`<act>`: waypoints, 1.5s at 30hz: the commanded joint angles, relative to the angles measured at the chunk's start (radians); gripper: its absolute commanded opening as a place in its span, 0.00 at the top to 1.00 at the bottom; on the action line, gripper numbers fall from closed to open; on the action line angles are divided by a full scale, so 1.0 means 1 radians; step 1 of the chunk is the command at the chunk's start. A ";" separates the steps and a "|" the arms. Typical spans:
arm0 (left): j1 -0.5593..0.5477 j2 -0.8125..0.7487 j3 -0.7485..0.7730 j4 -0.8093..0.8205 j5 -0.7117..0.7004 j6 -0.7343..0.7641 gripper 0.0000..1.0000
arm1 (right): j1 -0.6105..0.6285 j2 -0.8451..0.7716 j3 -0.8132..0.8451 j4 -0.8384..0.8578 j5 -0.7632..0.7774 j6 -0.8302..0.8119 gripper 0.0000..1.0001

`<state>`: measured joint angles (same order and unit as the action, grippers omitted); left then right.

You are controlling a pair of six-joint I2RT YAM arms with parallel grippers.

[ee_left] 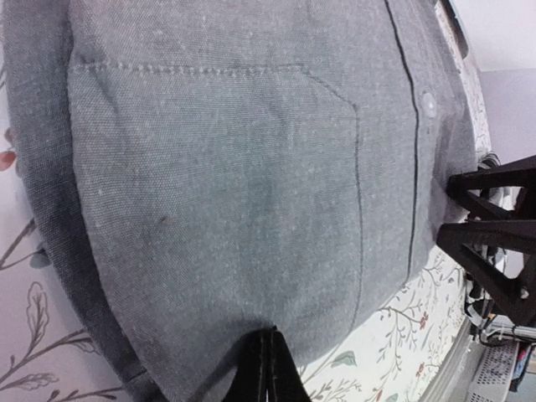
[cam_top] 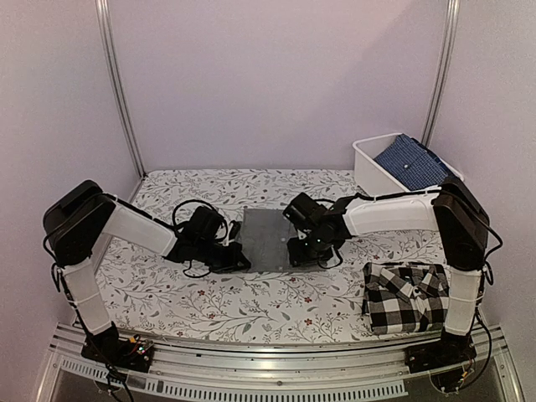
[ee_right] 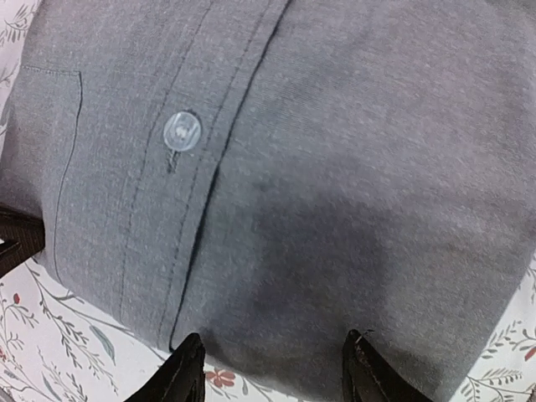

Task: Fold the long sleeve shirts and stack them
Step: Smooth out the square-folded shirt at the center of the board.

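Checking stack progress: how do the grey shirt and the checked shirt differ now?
The grey shirt is plain; the checked shirt has bold black-and-white checks. The grey shirt lies mid-table; the checked shirt sits by the base of the right arm. The left claw and right claw flank the grey shirt; neither is at the checked shirt. Both are folded, lying apart, unstacked.

Robot lab booth here: blank pale panels (cam_top: 276, 84) up top, aluminium posts (cam_top: 117, 84) at upper left and right, slotted metal rail (cam_top: 276, 358) along the bottom edge (floral tablecloth (cam_top: 251, 188) spread between, mind you).
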<state>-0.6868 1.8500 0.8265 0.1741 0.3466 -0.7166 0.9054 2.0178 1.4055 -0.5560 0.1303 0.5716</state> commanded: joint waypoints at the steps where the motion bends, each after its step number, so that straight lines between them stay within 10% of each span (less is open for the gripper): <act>1: -0.010 -0.021 -0.027 -0.050 -0.022 -0.005 1.00 | 0.001 -0.136 -0.075 0.015 0.026 0.041 0.46; 19: 0.000 -0.097 -0.009 -0.097 -0.011 0.002 1.00 | -0.042 -0.276 -0.374 0.119 -0.045 0.134 0.66; 28: 0.083 -0.181 0.042 -0.155 0.032 0.021 0.87 | -0.031 -0.328 -0.173 0.046 0.010 0.079 0.56; 45: 0.232 0.071 0.281 -0.306 0.122 0.131 0.54 | -0.080 0.146 0.285 -0.024 0.038 -0.084 0.46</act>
<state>-0.4568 1.8847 1.0828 -0.0807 0.4541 -0.6205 0.8402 2.1212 1.6463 -0.5461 0.1486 0.5274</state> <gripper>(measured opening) 0.447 0.526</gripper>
